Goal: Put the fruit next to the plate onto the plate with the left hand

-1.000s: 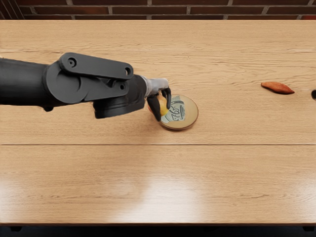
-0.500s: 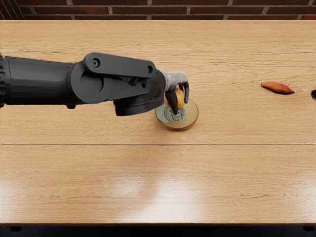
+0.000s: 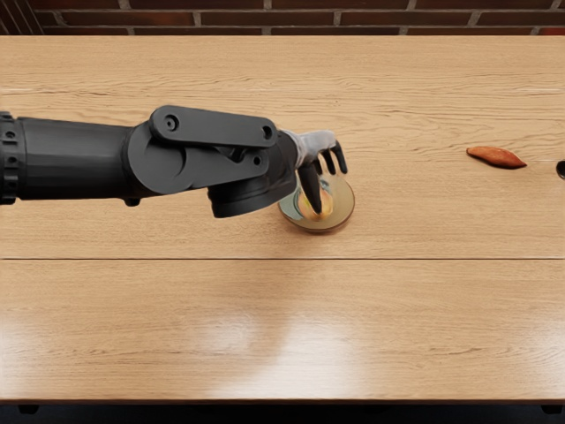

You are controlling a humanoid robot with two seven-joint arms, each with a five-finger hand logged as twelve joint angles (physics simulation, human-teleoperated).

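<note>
Where the dark left arm reaches in from the left over the wooden table, the left hand hangs just above the plate's left part, its fingers spread apart and holding nothing. Beneath it the yellow-orange fruit lies on the plate, partly hidden by the thumb; whether the thumb touches it I cannot tell. Judging by this, the placing is done and only lifting the hand clear seems left. The plate shows nothing else. Well to the right lies an orange-brown vegetable. At the right edge a dark sliver may be the right hand.
</note>
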